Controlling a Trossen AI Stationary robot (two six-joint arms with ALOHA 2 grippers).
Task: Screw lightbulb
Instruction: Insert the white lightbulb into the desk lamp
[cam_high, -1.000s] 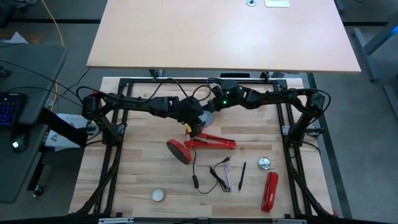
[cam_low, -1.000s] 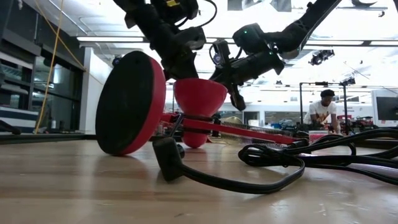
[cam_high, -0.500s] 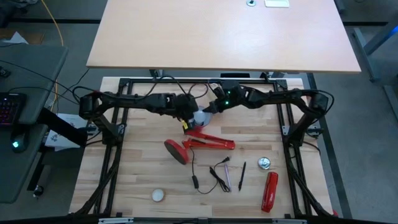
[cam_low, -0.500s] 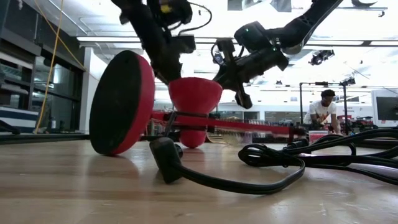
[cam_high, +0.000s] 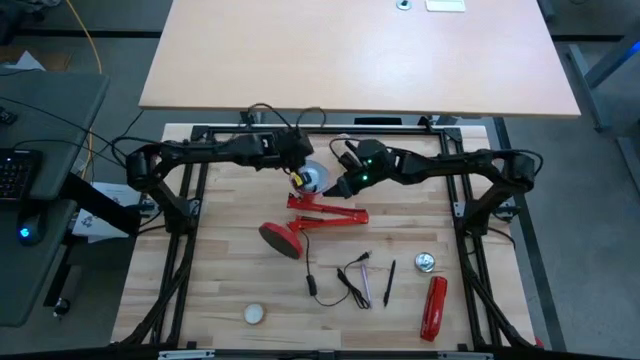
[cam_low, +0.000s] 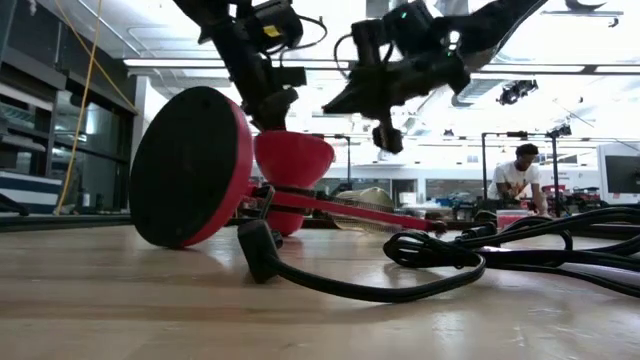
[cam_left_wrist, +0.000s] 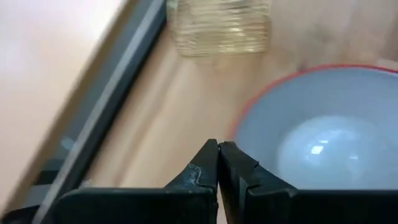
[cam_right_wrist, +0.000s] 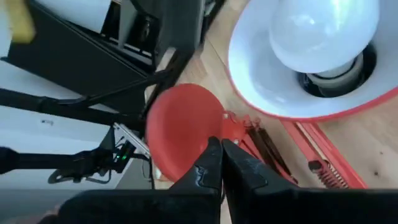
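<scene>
The lightbulb (cam_right_wrist: 323, 31) sat in the red lamp's shade (cam_right_wrist: 261, 87), base in the socket. Both my left pincer (cam_left_wrist: 217, 163) and right pincer (cam_right_wrist: 221, 158) were closed, empty. If loosely threaded, a nudge might tip it out.

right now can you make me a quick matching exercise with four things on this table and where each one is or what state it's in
Things:
1. lightbulb
2. left gripper
3. cream ball
4. red tool

Places or states:
a. lying near the table's front right corner
b. seated in the socket inside the red lamp's shade
c. shut, empty, beside the shade's rim
d. alone near the table's front left edge

Pairs: 1-b, 2-c, 3-d, 4-a
</scene>
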